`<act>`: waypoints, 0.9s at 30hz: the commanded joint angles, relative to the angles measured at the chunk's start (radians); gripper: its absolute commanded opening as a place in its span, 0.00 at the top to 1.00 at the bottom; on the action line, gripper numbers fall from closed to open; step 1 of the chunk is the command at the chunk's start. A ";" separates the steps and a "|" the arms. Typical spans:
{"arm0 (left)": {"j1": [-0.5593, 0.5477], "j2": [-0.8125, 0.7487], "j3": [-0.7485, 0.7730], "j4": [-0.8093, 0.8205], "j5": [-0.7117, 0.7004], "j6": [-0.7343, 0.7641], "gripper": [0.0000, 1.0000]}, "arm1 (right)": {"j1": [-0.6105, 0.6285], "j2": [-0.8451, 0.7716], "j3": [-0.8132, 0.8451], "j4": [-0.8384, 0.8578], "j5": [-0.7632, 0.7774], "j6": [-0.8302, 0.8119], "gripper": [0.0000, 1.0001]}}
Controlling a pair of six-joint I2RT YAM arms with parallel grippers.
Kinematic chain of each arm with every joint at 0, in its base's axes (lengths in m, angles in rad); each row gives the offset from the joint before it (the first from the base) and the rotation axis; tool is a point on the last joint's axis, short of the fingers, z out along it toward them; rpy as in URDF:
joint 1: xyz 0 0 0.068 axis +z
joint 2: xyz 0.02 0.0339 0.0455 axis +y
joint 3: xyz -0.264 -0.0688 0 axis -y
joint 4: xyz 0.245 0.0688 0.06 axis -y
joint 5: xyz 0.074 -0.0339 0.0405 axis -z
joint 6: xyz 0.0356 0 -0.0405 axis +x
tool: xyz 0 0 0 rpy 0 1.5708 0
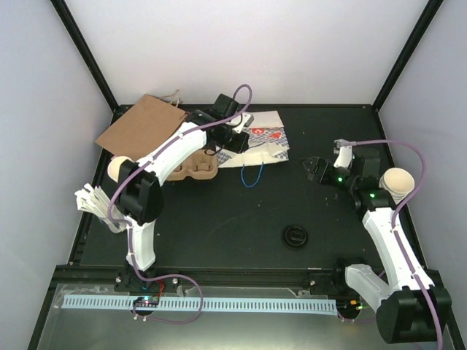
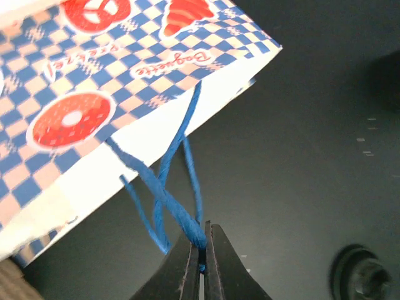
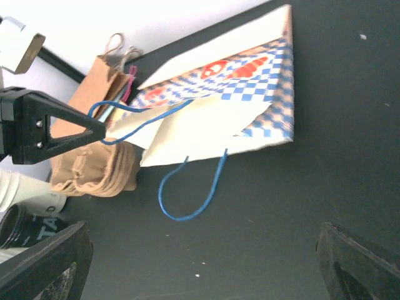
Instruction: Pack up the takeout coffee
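Left gripper (image 2: 201,249) is pinched shut on one blue handle (image 2: 178,209) of the checked bag (image 2: 94,94) at the far middle, holding it up, I'd guess, to pull the mouth open for loading. Right gripper (image 1: 314,169) hovers just right of the bag, jaws spread wide and empty. No coffee is packed yet: a stack of cups sits at the right edge, another cup (image 1: 115,168) is on the left near the carrier (image 1: 195,169), and a black lidded coffee cup stands alone near the middle.

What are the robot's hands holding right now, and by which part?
The left hand pinches one blue cord handle of the checked paper bag; the right hand is open and holds nothing.
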 commanded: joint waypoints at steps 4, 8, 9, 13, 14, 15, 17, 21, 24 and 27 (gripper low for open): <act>-0.009 -0.072 -0.002 0.057 0.232 -0.048 0.98 | 0.163 0.028 0.133 0.023 0.053 -0.097 0.00; -0.012 -0.097 -0.012 0.070 0.280 -0.057 0.98 | 0.235 0.054 0.208 0.009 0.131 -0.137 0.00; -0.012 -0.103 -0.015 0.072 0.288 -0.059 0.98 | 0.237 0.057 0.220 0.016 0.138 -0.135 0.00; -0.014 -0.137 -0.024 0.073 0.310 -0.062 0.98 | 0.237 0.032 0.233 0.065 0.264 -0.081 0.00; -0.016 -0.146 -0.028 0.072 0.317 -0.060 0.99 | 0.237 0.020 0.229 0.078 0.303 -0.063 0.00; -0.018 -0.157 -0.034 0.073 0.323 -0.060 0.98 | 0.237 0.007 0.233 0.071 0.331 -0.062 0.00; -0.021 -0.179 -0.047 0.073 0.337 -0.055 0.98 | 0.238 -0.023 0.225 0.096 0.346 -0.081 0.00; -0.025 -0.227 -0.068 0.069 0.349 -0.044 0.99 | 0.237 -0.051 0.188 0.171 0.245 -0.199 0.00; -0.026 -0.254 -0.071 0.065 0.354 -0.044 0.98 | 0.237 -0.055 0.183 0.182 0.263 -0.200 0.00; -0.028 -0.276 -0.082 0.088 0.364 -0.055 0.99 | 0.237 -0.040 0.227 0.123 0.278 -0.138 0.00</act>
